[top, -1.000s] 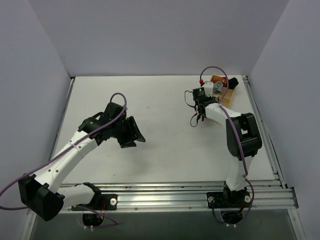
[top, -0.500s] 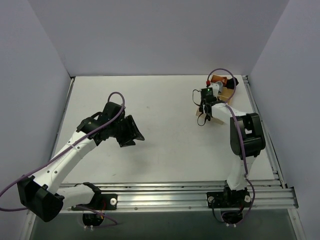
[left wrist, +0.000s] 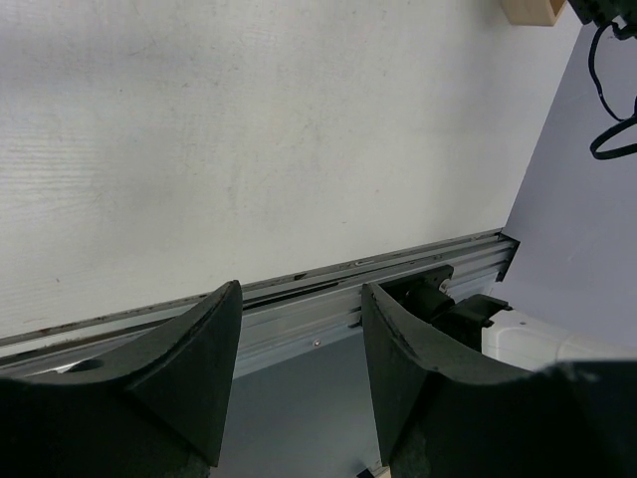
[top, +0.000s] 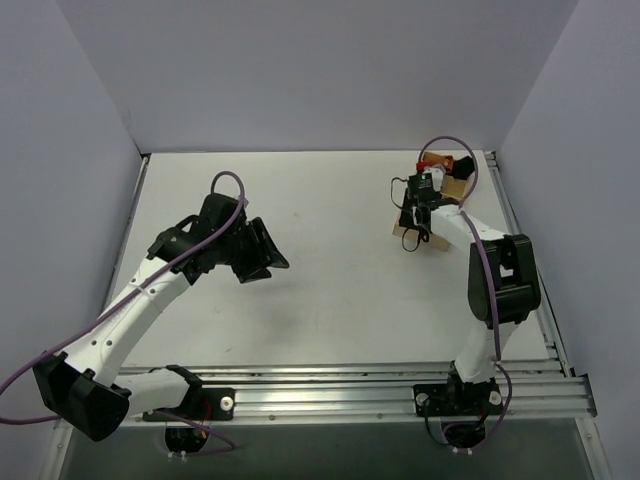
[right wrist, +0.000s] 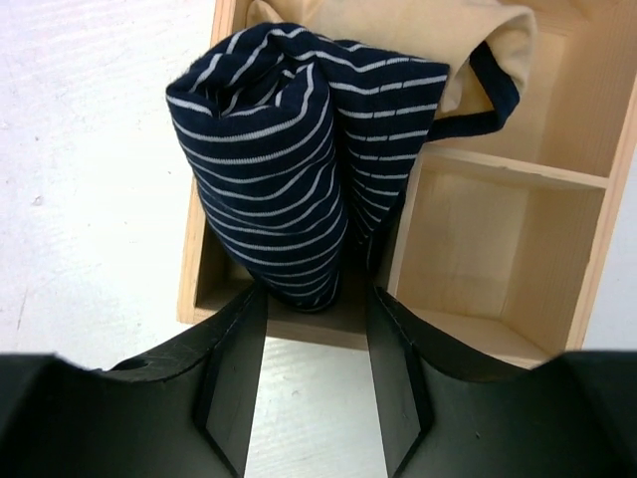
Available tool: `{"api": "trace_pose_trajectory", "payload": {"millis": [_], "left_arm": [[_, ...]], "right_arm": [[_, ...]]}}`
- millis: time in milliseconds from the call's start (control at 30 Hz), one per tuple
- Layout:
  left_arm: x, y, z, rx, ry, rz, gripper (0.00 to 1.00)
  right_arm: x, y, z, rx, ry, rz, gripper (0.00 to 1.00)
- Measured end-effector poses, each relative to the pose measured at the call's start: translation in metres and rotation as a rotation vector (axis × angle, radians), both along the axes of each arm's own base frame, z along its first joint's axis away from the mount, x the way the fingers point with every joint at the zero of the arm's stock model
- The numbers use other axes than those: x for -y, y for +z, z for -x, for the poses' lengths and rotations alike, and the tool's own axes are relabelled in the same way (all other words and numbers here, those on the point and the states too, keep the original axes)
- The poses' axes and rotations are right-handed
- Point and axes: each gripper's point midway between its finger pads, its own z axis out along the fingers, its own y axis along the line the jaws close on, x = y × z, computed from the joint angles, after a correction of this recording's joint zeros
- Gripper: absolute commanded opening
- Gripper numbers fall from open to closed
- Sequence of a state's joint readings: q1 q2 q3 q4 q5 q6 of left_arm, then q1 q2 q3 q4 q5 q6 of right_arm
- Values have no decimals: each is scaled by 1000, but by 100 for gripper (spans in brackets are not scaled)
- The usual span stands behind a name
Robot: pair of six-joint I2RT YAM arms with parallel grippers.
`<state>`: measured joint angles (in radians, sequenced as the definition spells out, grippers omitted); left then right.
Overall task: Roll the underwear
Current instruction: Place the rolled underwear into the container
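The underwear [right wrist: 279,169] lies as a plump roll in a corner compartment of the wooden box [right wrist: 498,259], whose stiff walls likely keep the soft navy pinstriped knit from unfurling; the right claw [right wrist: 318,294] stands parted astride its near end, gripping nothing. The left claw [left wrist: 301,294] hangs open and empty over the matt white worktop [left wrist: 249,129].

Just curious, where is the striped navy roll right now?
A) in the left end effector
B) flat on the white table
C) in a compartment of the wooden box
C: the right wrist view shows the underwear rolled up inside a compartment of the wooden box.
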<state>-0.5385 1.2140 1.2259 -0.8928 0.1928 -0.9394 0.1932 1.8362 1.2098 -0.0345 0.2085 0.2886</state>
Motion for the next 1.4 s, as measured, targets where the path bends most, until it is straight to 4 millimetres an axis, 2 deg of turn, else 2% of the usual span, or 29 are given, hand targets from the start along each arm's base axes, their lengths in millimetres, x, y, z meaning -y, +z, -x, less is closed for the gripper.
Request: {"api": "trace_pose_trajectory", "payload": {"millis": [300,467,633,733,900,1033,1167,1300,1400], "left_arm": [[3,2,-9,5,-2,21,59],[4,4,-10,8,-1,30,59],[3,3,-11,5,2,33,59],[3,3,-11,3,0,34,59],[1,3,-12,1,4,30,59],[-2,2,-14,1,14,29,59],[-4,1,-14,-1,16,25,59],[-6,0,-16,1,16,20,59],[-5,-1,-17,-1,9,16,60]], "right_arm": [[5,19,10,-15,6,-41,40],[6,41,-7,31,11,-84,31],[5,62,-32,92,20,-128,29],[7,57,-46,95,16,-143,26],[8,25,-49,37,12,-160,25],[8,24,-52,45,12,-172,21],[8,25,-53,49,11,-183,21],[9,27,-52,52,9,-187,28],[12,30,-49,43,5,-185,37]]}}
